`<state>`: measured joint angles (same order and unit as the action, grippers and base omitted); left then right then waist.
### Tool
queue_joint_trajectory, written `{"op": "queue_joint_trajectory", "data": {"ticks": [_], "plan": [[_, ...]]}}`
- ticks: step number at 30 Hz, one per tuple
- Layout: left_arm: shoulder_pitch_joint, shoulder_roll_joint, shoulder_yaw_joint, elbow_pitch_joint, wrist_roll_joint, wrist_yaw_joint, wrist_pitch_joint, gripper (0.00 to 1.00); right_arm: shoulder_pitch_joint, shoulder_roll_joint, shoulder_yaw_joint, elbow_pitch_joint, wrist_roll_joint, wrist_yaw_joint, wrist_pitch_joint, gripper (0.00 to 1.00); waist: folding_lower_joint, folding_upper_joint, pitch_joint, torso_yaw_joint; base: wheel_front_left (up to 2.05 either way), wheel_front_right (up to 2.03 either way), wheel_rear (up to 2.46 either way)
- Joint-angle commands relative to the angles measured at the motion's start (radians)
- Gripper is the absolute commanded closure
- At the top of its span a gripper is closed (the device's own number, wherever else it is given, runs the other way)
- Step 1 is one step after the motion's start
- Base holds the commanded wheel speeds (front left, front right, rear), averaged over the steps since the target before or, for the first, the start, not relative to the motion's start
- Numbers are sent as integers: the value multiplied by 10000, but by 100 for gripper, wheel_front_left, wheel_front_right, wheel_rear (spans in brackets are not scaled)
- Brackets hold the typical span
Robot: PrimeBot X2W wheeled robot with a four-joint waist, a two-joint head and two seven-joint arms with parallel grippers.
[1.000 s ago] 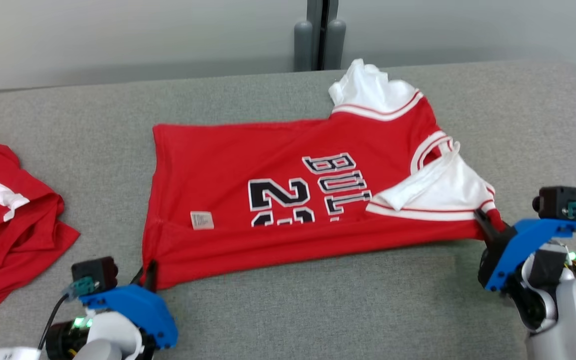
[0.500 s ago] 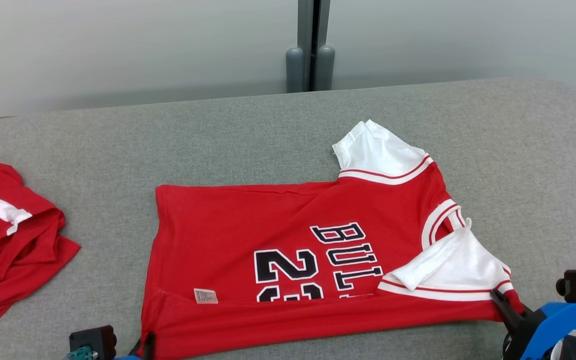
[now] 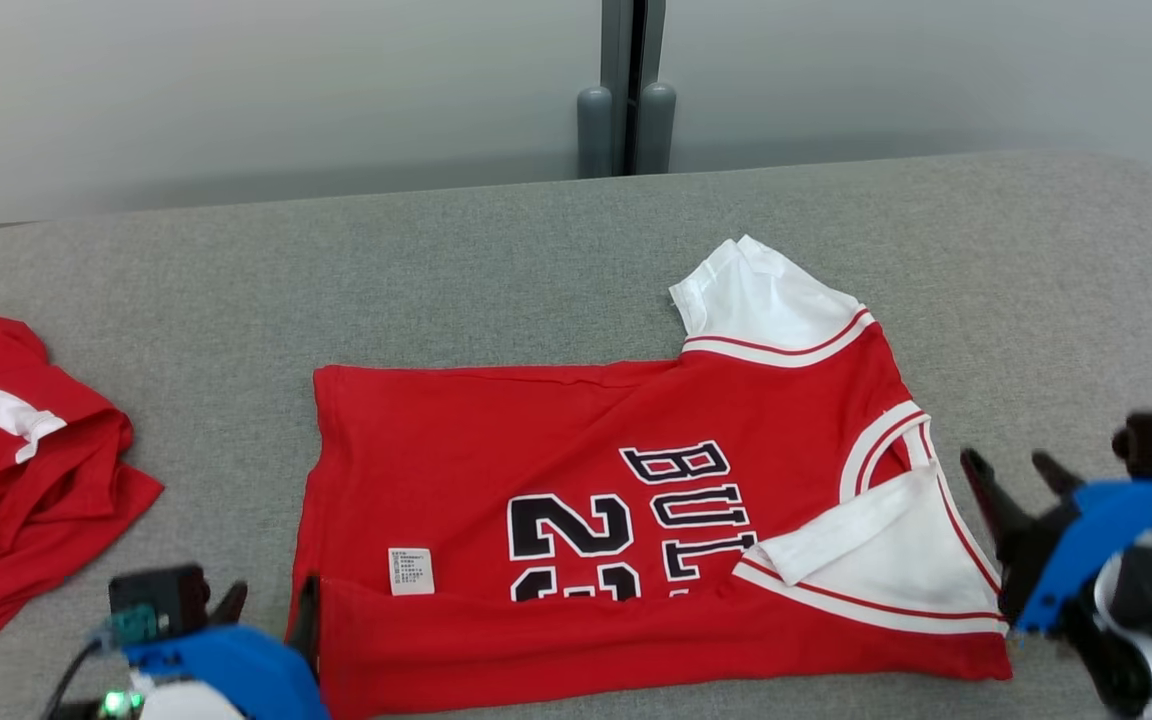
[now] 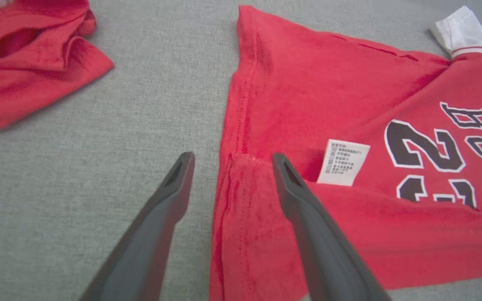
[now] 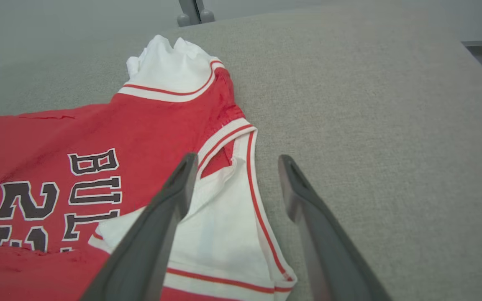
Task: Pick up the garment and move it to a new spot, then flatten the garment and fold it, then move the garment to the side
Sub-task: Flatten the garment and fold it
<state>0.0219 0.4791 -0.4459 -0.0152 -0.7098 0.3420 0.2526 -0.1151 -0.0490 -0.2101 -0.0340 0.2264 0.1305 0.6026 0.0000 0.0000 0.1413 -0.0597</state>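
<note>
The garment (image 3: 586,470) is a red jersey with white sleeves and black lettering, lying flat on the grey table (image 3: 436,260) with its near edge folded over. My left gripper (image 3: 271,600) is open at the near left corner. In the left wrist view its (image 4: 232,158) jaws straddle the hem of the garment (image 4: 329,104), one finger over cloth and one over bare table. My right gripper (image 3: 1006,462) is open, just right of the near white sleeve. In the right wrist view it (image 5: 237,159) holds nothing, above the sleeve edge of the garment (image 5: 140,125).
A second red garment (image 3: 26,480) lies crumpled at the table's left edge, also in the left wrist view (image 4: 27,50). Two grey posts (image 3: 626,120) stand behind the table's far edge. Bare table (image 5: 370,125) stretches right of the jersey.
Both grippers have opened and let go of the garment's near corners. The right gripper has lifted off the sleeve corner. The head camera tilted, shifting the whole picture.
</note>
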Motion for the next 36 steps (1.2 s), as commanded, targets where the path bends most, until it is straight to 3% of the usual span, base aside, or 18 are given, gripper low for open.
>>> {"op": "queue_joint_trajectory", "data": {"ticks": [1,7,16,24,33,34,36], "plan": [[-517,97,-50,-84,116,-66,222,0,-503,-30,100,-145,-198,5,224,0,0,0,47,9,0,0,0],[-2612,-14,-237,481,327,-369,1007,0,-2491,-25,651,323,-710,5,1001,0,0,0,464,68,0,0,0],[-5594,-345,-756,3364,693,-1263,1908,0,-5163,-525,2000,2559,-613,5,908,0,0,0,1289,-136,0,0,0],[-6842,-693,-679,5057,462,-1727,1874,0,-6596,-768,2727,4044,-278,5,545,0,0,0,1930,-399,0,0,0],[-7340,-948,-869,6028,321,-1988,2329,3,-7388,-902,2922,4954,-125,5,385,0,0,0,2515,-375,0,0,0],[-7327,-1001,-911,6105,262,-2042,2442,50,-7459,-934,2914,5054,-120,5,446,0,0,0,2577,-336,0,0,0],[-7320,-1114,-977,6180,185,-2145,2549,100,-7644,-1008,2875,5274,-72,5,537,0,0,0,2681,-247,0,0,0]]}}
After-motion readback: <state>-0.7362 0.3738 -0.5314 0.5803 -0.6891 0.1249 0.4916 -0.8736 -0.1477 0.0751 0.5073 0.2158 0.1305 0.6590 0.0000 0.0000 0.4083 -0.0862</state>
